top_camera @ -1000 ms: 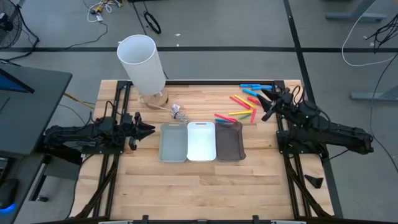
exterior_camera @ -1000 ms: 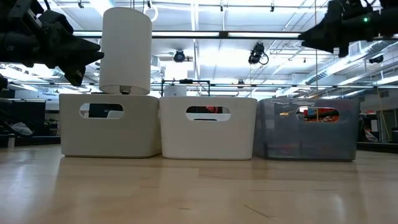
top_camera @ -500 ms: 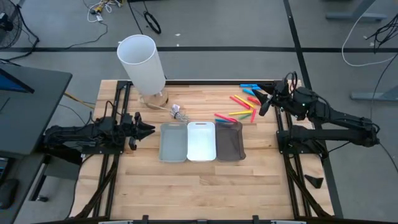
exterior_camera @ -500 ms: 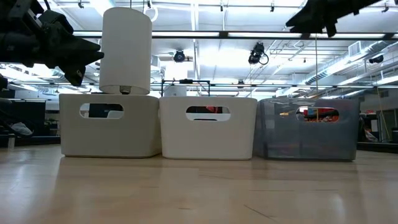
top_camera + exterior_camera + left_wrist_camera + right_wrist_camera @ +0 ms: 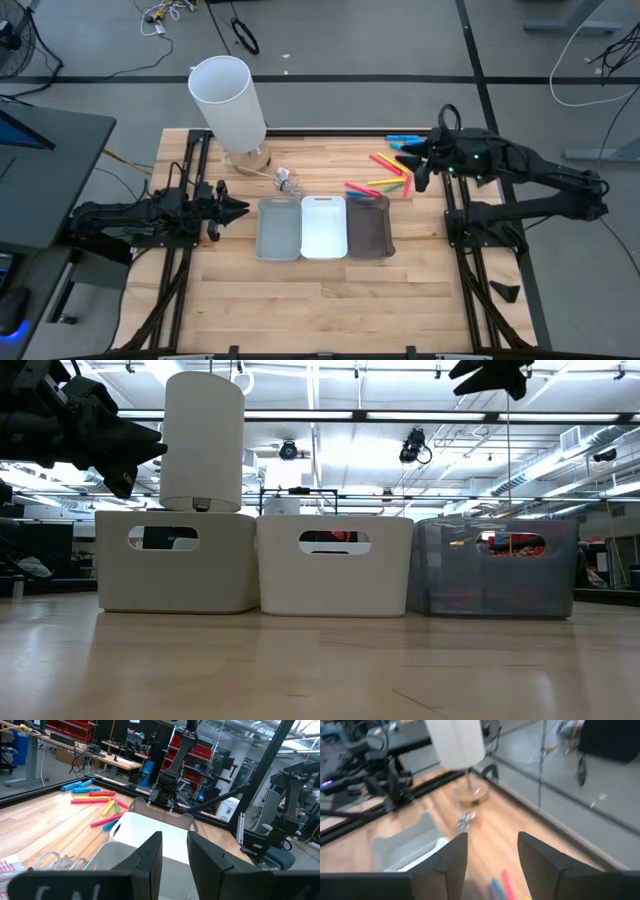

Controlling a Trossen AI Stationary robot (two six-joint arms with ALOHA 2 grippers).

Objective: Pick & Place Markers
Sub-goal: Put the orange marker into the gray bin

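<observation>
The thin plastic markers (image 5: 388, 170) in blue, red, yellow and green lie loose on the wooden counter (image 5: 330, 285), just beside the dark grey tray (image 5: 368, 228). The right claw (image 5: 412, 165) hangs above them with its two fingers apart and grasps nothing. The left claw (image 5: 226, 208) waits beside the light grey tray (image 5: 279, 229), its fingers a little apart, also empty.

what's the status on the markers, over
Right gripper open, empty, above the markers. Left gripper parked beside the grey tray, empty. Markers loose on the table, nothing in the way.
</observation>
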